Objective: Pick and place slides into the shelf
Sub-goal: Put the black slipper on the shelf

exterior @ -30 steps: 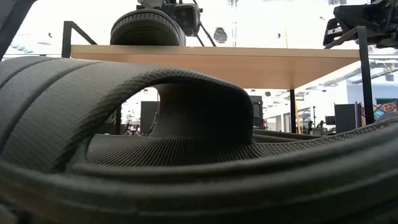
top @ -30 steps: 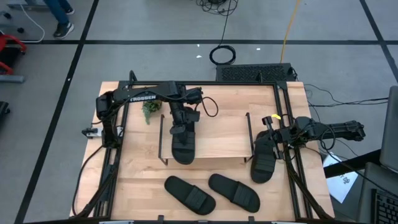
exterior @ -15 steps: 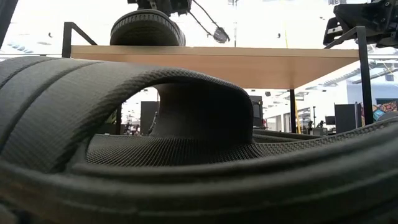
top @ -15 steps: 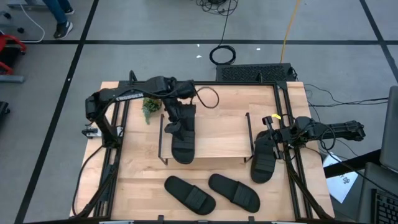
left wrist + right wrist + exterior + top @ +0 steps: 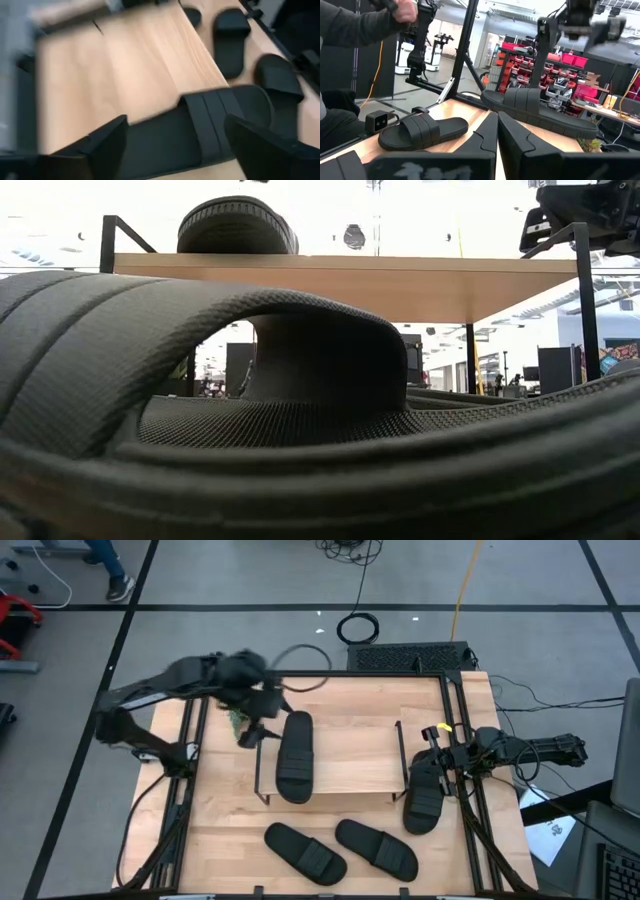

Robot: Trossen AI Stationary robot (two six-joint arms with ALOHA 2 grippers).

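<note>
Currently, the left end effector, fingers spread, is hovering beside the shelf; the right end effector is pinched shut, empty. Slides look light and flexible—grab the strap.

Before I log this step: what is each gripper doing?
Left gripper: open, empty, beside the shelf's left end.
Right gripper: shut, empty.

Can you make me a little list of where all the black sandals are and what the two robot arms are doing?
sandal on shelf: one slide lies on the shelf top
sandals in front: two slides on the table
fourth sandal: slide beside the shelf's right end
left pincer: open, holding nothing, beside the shelf's left end
right pincer: shut, over the fourth sandal
</note>
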